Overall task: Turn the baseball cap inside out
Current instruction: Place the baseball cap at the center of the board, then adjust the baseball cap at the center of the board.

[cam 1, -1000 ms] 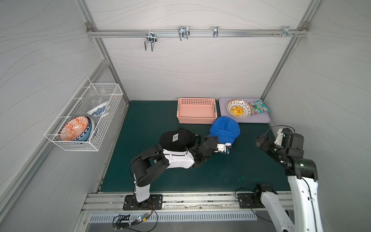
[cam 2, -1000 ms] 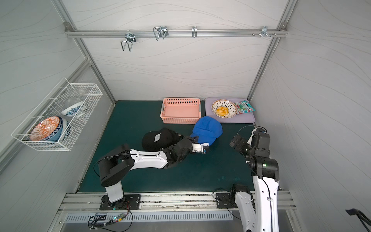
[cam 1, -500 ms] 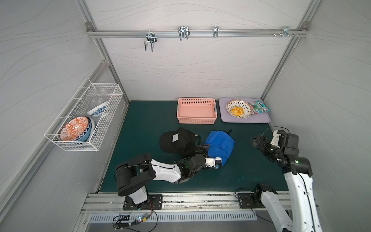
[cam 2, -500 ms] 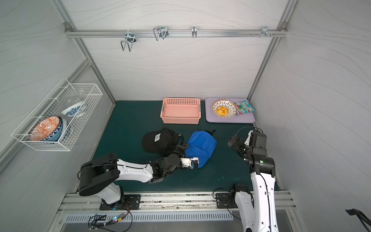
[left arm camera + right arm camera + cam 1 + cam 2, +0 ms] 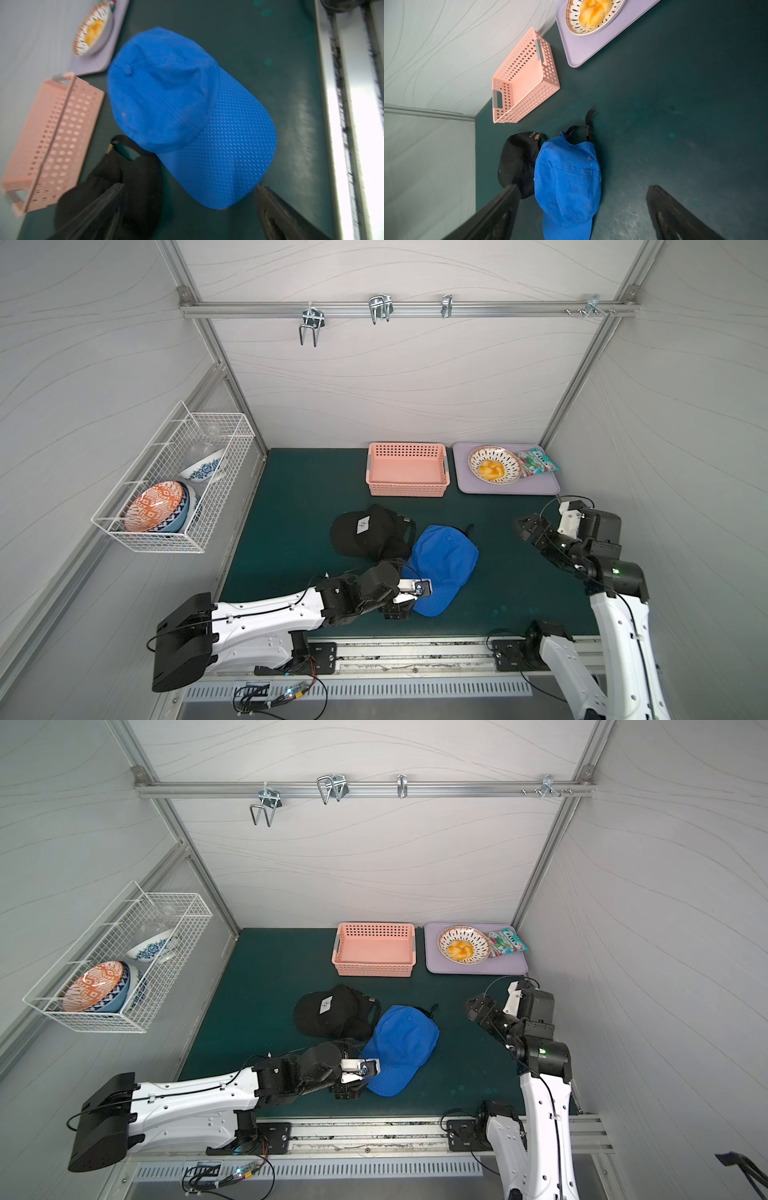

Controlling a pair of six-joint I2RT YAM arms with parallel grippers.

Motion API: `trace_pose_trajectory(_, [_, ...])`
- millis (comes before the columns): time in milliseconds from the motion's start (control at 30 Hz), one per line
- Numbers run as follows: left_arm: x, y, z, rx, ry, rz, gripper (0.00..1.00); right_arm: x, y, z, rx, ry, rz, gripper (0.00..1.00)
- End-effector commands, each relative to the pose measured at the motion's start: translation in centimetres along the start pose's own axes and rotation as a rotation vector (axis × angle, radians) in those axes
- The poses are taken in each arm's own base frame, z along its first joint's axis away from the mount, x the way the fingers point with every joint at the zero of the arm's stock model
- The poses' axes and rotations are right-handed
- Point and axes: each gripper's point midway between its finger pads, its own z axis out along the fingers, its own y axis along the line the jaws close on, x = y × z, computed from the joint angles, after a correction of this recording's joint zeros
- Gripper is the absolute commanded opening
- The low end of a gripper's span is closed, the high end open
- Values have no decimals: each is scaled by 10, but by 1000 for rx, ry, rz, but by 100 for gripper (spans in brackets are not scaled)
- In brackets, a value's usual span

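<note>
Green mat (image 5: 299, 497), blue cap (image 5: 442, 560), black cap (image 5: 351, 541), illegible tag (image 5: 363, 525)

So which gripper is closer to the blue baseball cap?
Left. The left gripper sits open right beside the brim of the blue baseball cap; the right gripper hangs open, clearly apart, on the cap's opposite side.

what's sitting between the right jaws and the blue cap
Nothing visible: only bare green mat lies between the open right jaws and the blue cap. The black cap sits on the blue cap's far side.
</note>
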Motion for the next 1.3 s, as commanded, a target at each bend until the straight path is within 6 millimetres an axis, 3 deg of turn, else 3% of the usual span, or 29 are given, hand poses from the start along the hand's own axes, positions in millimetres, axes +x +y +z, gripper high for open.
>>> trace_pose_trajectory(0, [14,-31,-9,170,70,-63,100,11,16,10,-120,88,-12,99])
trace_pose_trajectory(133, [2,-19,-18,212,75,-248,100,35,21,18,-112,212,-95,98])
trace_pose_trajectory(300, [-37,37,-27,208,-48,-635,89,77,23,39,43,315,-280,93])
trace_pose_trajectory(400, [-52,59,-19,180,-90,-776,74,96,25,57,94,329,-294,87])
trace_pose_trajectory(500, [-52,72,2,136,-77,-853,68,112,36,74,62,338,-257,84])
trace_pose_trajectory(700, [-44,89,37,50,-31,-869,73,143,47,105,4,409,-210,77])
trace_pose_trajectory(900, [-31,95,73,1,25,-830,73,151,42,119,22,448,-209,66])
trace_pose_trajectory(1033, [-31,106,89,-45,31,-808,67,154,43,124,24,464,-214,53])
trace_pose_trajectory(1267, [-30,117,109,-82,44,-782,48,160,38,131,42,507,-204,28])
